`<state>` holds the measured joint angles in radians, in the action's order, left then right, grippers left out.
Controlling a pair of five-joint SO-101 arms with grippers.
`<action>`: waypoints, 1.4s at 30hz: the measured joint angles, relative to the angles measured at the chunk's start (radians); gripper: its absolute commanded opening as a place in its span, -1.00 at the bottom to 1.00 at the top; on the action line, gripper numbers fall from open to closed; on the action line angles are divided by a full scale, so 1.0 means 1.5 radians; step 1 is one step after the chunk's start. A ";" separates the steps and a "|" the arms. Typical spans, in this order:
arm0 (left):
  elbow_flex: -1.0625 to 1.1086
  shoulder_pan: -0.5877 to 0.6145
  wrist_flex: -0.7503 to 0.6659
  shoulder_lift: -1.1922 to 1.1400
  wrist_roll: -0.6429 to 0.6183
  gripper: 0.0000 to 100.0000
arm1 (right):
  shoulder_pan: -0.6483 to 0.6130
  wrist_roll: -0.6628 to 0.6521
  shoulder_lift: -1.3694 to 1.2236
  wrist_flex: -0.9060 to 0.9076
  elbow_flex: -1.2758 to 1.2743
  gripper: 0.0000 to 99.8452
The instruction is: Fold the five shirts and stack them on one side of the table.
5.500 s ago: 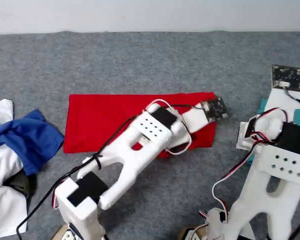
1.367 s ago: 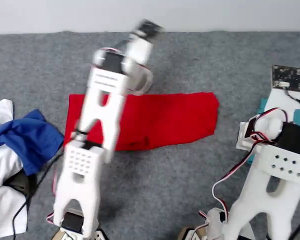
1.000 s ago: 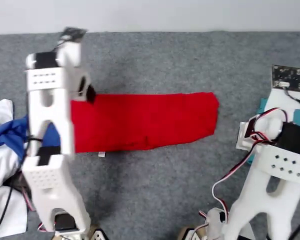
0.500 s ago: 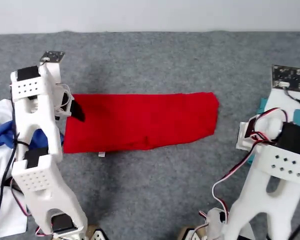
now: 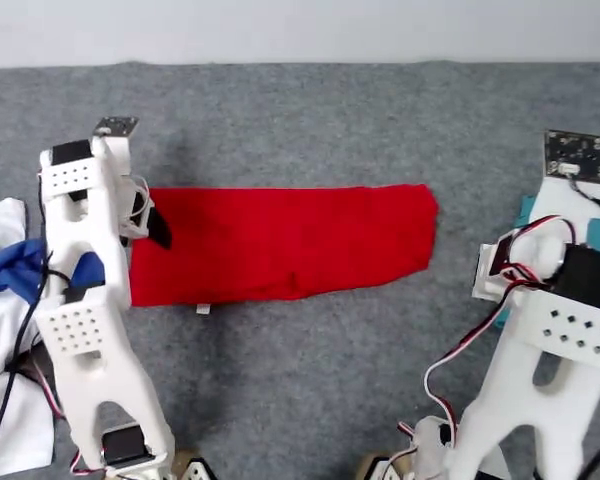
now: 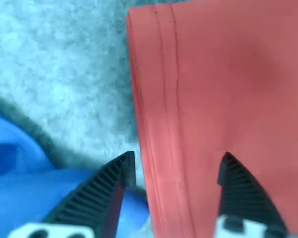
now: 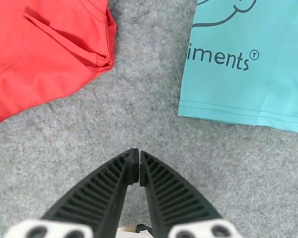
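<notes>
Red shirt [image 5: 280, 240], L hand [image 6: 178, 157] agape above

**Lettering on the teal shirt**

Teal shirt [image 7: 243, 64], rt wrist view: one line of dark lower-case lettering [image 7: 216, 58] runs across the fabric, a bit above the hem. It starts right at the shirt's side edge, so it's a part-word only, w/ a small circled mark at its end. Above it are bits of a dark curved outline drawing. Red shirt [image 5: 280, 245], high view: tiny white tag [image 5: 203, 308] at its near edge, too small to read.
</notes>
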<state>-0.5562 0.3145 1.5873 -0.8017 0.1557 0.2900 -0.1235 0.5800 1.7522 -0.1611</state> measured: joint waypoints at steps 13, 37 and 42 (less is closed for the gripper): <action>-0.093 -0.026 0.042 -0.074 -0.001 -0.97 | 0.000 0.000 0.000 0.000 0.000 -0.98; -0.086 -0.096 0.096 0.194 0.026 -0.97 | 0.000 0.000 0.000 0.000 0.000 -0.98; -0.071 -0.182 0.096 0.249 0.026 -0.97 | 0.000 0.000 0.000 0.001 0.000 -0.98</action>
<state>-0.6621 0.0414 1.7315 -0.4289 0.1941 0.2900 -0.1235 0.5800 1.7538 -0.1611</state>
